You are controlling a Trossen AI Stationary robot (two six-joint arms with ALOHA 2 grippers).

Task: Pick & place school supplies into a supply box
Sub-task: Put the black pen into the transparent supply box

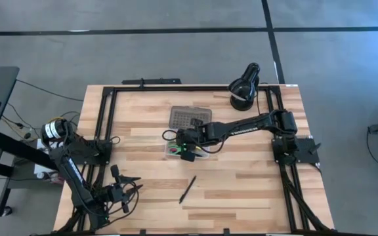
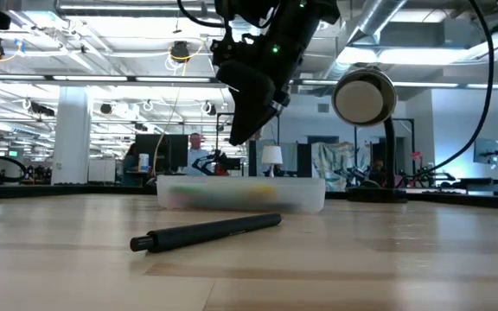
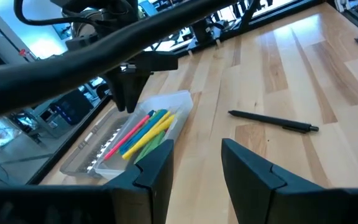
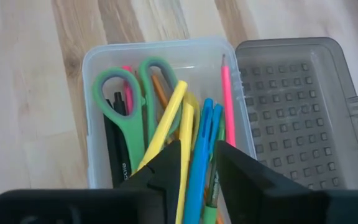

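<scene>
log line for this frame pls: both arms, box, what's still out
right gripper: open, empty, above supply box | box: open, scissors and pens inside | black pen: on table, outside box | left gripper: open, idle at table's near-left edge

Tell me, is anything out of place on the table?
Yes. One black pen lies alone on the bare wood, apart from the supply box, where the other supplies already lie. The right hand hovers over the box.

Grey floor (image 1: 176,52), open lit workshop.
</scene>
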